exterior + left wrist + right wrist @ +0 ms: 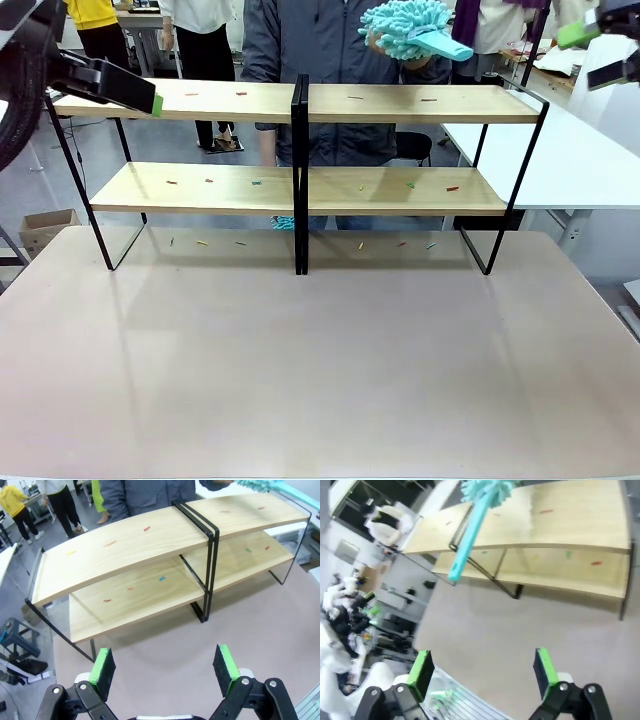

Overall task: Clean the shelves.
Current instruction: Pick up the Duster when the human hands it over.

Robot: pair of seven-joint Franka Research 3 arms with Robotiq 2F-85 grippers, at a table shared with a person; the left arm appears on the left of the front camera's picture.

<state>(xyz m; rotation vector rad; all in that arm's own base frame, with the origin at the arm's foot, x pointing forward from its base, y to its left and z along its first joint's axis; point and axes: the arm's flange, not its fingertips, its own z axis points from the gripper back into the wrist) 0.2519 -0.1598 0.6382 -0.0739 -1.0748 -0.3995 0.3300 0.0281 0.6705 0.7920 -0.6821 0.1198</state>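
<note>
**Plainly littered shelves, both pincers wide and empty**

Centrally, at the far side of the table, stand the shelves point(400, 190): a wide two-tier rack of long light wood boards in a thin black metal frame with a black post in the middle. Its feet rest on the pale pinkish-beige tabletop point(320, 370). Small coloured scraps point(452, 188), red, green, yellow and blue, lie scattered along both boards and on the tabletop under the lower one.

Above the right half of the upper board a fluffy teal microfibre duster with a flat teal plastic handle point(410, 30) is held up in the person's hand point(378, 42), clear of the wood. The person stands just behind the rack, near the middle post.

The left gripper point(165, 664) hangs high near the left end of the upper board, its green pads spread wide with nothing between them. The right gripper point(482, 672) is up at the right, beyond the rack's right end, its jaws likewise wide apart and empty; from its wrist the duster's handle crosses in front of the upper board. A plain white table point(560, 150) stands behind the rack to the right.
</note>
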